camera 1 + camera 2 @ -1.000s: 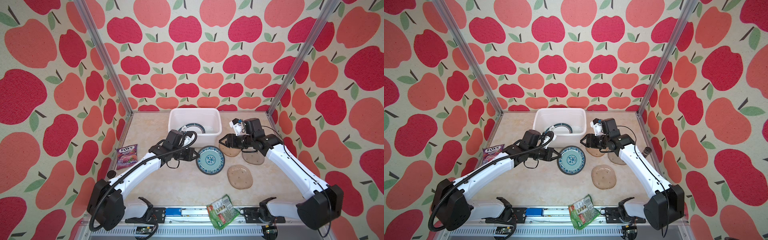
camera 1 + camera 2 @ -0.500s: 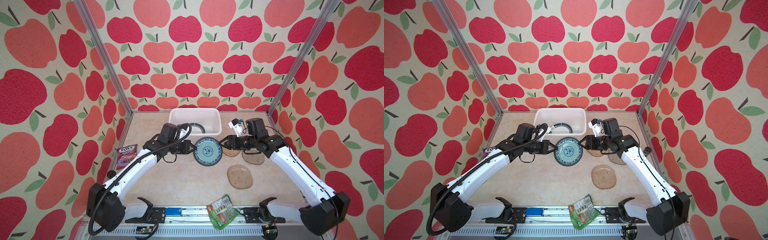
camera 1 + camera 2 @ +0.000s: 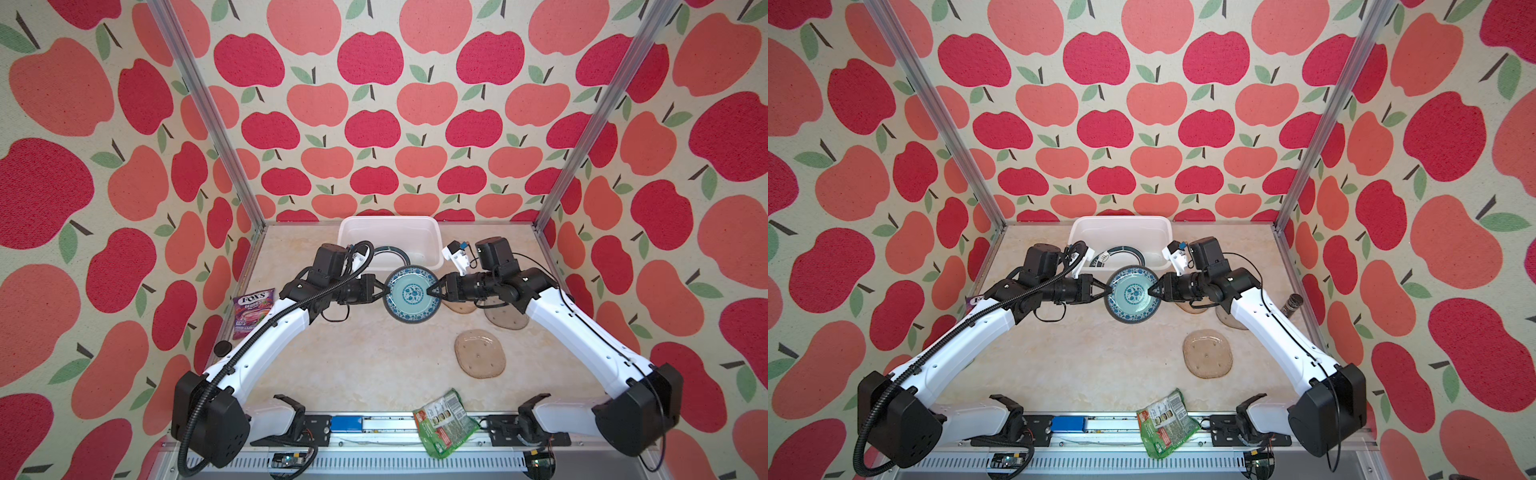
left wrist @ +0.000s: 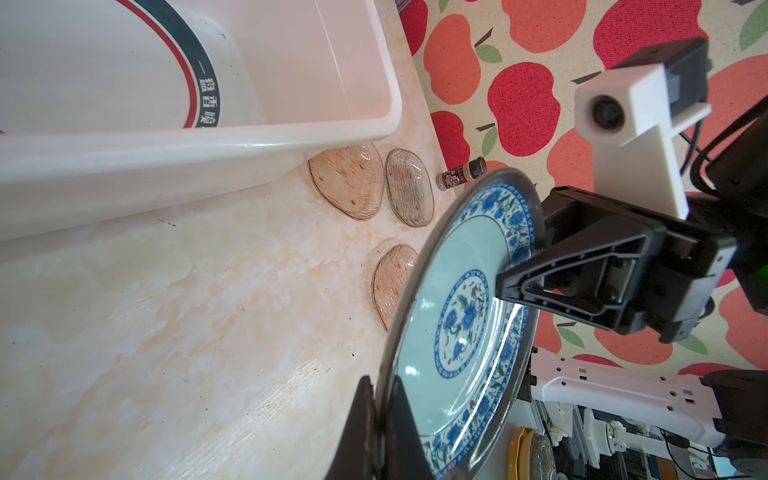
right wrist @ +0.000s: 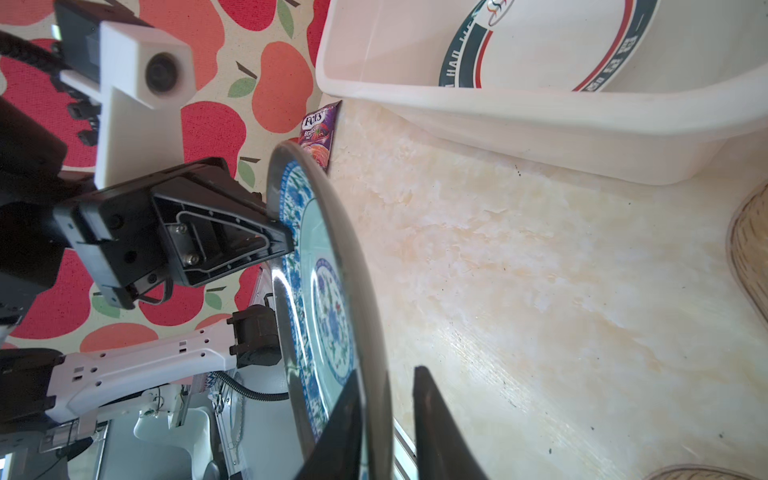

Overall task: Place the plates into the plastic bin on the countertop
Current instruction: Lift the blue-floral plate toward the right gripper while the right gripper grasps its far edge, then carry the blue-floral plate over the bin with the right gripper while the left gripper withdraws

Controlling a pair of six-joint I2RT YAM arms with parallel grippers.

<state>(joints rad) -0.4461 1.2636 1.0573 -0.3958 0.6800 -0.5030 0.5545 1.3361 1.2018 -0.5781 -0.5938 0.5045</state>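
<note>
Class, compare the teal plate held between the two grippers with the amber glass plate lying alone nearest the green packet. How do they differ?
The teal plate is round, opaque and blue-patterned; the amber plate is a rounded square and translucent. The teal plate is held off the countertop; the amber plate lies flat on it. Both are outside the bin.

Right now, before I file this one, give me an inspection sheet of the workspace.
Surface: countertop is marble-look, no spills seen.
Job's things: teal plate is held off the surface in front of the bin. A dark-rimmed plate lies in the bin. Three amber plates are on the countertop.
Clutter: candy bag, green packet and spice bottle.
Grippers: left gripper is shut on the rim of the teal plate and right gripper is open around the opposite rim.
Cables: a conduit runs along the left arm and a thin cable loops at the right arm. No snags seen.
Surroundings: apple-print walls and aluminium rails.
</note>
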